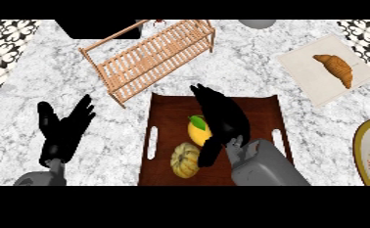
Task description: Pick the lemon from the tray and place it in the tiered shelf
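A yellow lemon (198, 131) with a green leaf lies on the brown tray (167, 108), just left of my right hand (222, 117). That hand reaches over the tray with straight fingers pointing away from me, its thumb down beside the lemon, not closed on it. The wooden slatted tiered shelf (150, 56) stands beyond the tray at the upper left. My left hand (65, 126) rests open at the lower left, fingers up.
A small tan pumpkin (185, 160) sits on the tray in front of the lemon. A croissant (336, 68) lies on a white board (311, 78) at the right. A plate rim (362, 148) shows at the right edge.
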Robot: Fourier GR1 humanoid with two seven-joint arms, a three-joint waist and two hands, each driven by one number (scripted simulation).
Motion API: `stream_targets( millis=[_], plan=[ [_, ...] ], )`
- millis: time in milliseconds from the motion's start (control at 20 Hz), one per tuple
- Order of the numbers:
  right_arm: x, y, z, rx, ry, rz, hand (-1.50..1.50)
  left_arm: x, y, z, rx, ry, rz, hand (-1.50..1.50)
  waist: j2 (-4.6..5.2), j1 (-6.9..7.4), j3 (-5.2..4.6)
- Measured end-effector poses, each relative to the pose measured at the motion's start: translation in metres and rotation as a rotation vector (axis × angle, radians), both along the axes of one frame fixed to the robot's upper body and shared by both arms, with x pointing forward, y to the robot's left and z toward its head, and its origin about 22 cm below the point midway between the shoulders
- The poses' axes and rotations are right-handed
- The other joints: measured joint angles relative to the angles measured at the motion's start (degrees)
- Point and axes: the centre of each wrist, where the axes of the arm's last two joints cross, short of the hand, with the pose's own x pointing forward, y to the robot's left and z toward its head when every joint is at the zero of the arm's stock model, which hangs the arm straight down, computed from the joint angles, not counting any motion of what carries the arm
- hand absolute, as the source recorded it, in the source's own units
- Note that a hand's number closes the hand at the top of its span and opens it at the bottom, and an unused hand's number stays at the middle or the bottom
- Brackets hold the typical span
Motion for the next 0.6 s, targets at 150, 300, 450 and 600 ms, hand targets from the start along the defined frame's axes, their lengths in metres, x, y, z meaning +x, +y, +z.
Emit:
stream_targets(
  millis=[150, 300, 450, 600],
  plan=[
    [-0.004, 0.004, -0.004, -0.013, 0.001, -0.005, -1.5, -0.003, 0.0, -0.005, 0.001, -0.005, 0.0, 0.0, -0.04, 0.0, 0.03],
    [-0.004, 0.009, -0.017, -0.025, 0.005, -0.012, -1.5, -0.003, -0.003, 0.003, 0.004, -0.005, -0.003, 0.0, -0.01, 0.04, 0.0],
    [-0.003, 0.006, -0.029, -0.048, -0.002, -0.023, -1.5, -0.001, -0.001, -0.002, 0.005, -0.006, -0.001, 0.0, 0.03, -0.03, -0.03],
    [0.002, 0.008, -0.041, -0.073, -0.019, -0.036, -1.5, 0.0, -0.005, -0.002, 0.007, -0.002, -0.003, 0.0, 0.04, 0.02, -0.03]
  ],
)
